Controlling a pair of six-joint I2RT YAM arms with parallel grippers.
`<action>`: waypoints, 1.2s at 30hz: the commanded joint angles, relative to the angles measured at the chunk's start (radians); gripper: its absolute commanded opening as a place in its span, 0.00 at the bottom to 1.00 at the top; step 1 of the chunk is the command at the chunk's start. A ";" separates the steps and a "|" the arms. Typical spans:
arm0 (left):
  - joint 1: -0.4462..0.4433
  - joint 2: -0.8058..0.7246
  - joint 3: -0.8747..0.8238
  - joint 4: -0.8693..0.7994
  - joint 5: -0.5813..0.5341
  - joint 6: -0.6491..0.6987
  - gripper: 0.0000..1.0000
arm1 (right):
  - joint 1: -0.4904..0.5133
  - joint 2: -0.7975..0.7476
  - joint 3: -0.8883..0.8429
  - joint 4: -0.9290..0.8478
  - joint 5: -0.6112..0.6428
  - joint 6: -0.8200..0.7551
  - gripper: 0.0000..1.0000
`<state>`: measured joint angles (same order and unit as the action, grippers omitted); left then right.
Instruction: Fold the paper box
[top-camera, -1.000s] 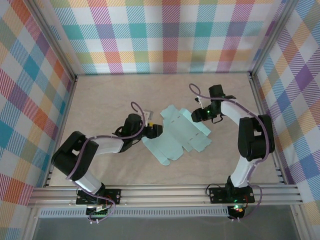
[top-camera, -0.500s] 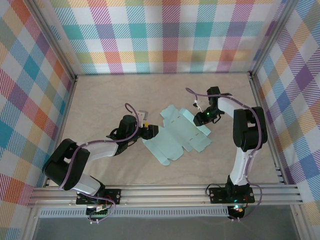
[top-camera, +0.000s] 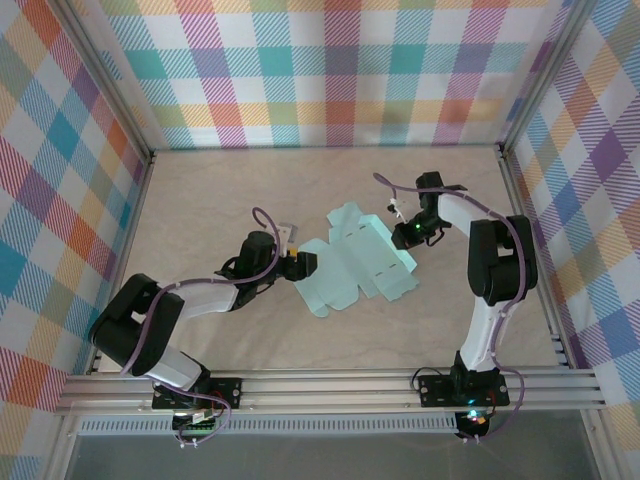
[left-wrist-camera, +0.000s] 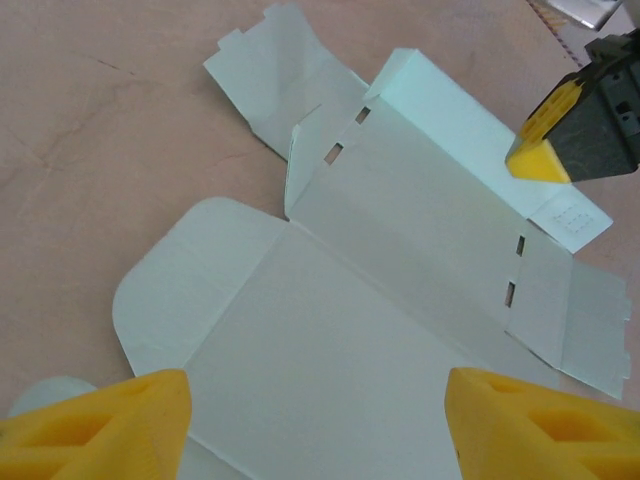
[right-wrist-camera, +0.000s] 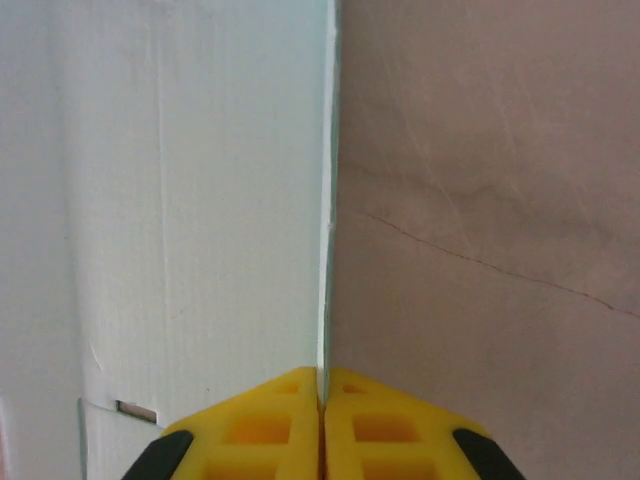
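The paper box (top-camera: 352, 262) is a pale mint-blue die-cut sheet lying mid-table, mostly flat, with slots and flaps. My left gripper (top-camera: 303, 266) is at its left edge. In the left wrist view it is open (left-wrist-camera: 318, 388), its yellow fingers (left-wrist-camera: 100, 425) spread over the near panel of the paper box (left-wrist-camera: 340, 330). My right gripper (top-camera: 406, 236) is at the sheet's far right flap. The right wrist view shows it (right-wrist-camera: 323, 378) shut on the thin edge of the paper box (right-wrist-camera: 200, 200), whose flap stands on edge there. Its yellow tip (left-wrist-camera: 545, 150) also appears from the left wrist.
The sheet rests on a pale stone-look tabletop (top-camera: 210, 190) enclosed by plaid walls (top-camera: 330, 70). Aluminium rails (top-camera: 330, 388) run along the near edge by the arm bases. Bare table lies behind and to the left of the sheet.
The right gripper has drawn the right flap up and inward, so the sheet looks narrower. The left gripper has stayed near the sheet's left edge.
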<state>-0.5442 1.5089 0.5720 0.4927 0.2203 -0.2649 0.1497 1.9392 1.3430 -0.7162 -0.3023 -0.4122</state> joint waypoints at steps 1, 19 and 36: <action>0.010 0.010 0.005 0.014 0.019 0.013 0.68 | -0.004 -0.041 -0.006 -0.013 -0.035 -0.012 0.04; 0.074 -0.003 0.019 0.017 0.025 -0.044 0.69 | 0.099 -0.210 -0.134 0.153 0.255 0.036 0.00; 0.269 0.056 0.147 -0.079 0.008 -0.150 0.80 | 0.328 -0.288 -0.268 0.439 0.740 -0.137 0.00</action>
<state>-0.3050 1.5345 0.6666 0.4400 0.2245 -0.3832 0.4500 1.6878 1.0885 -0.4007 0.3130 -0.4759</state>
